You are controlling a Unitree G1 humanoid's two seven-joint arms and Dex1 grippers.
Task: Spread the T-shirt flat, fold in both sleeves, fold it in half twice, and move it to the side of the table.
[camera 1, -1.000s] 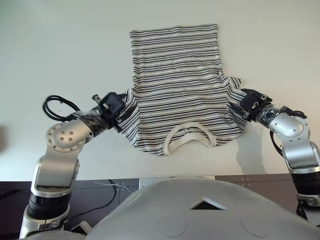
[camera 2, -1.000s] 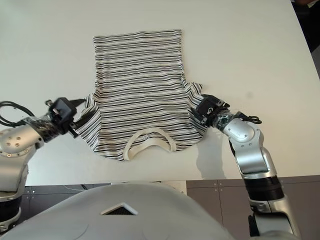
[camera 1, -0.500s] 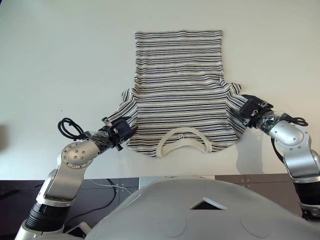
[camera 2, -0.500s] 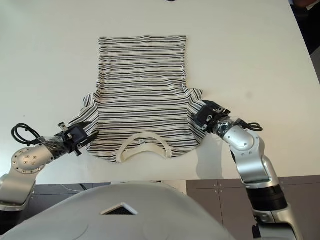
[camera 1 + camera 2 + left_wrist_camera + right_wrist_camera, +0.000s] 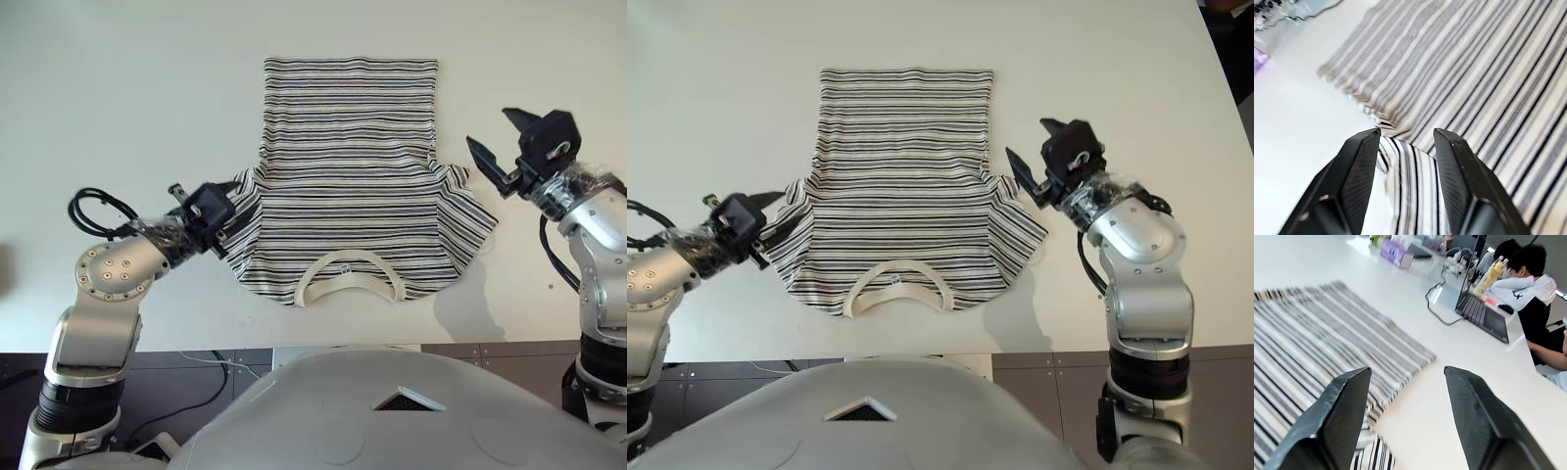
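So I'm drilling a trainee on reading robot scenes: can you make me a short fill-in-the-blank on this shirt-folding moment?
1. The black-and-white striped T-shirt lies on the white table with its cream collar on the side nearest the ___.
2. The right gripper is raised beside the shirt, empty, with its fingers ___.
3. The left gripper has the fabric of the shirt's ___ between its fingers.

Missing words: robot; open; sleeve.

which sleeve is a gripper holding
The left sleeve: the left gripper has its cloth between its fingers. The right gripper hangs open, clear of the right sleeve.
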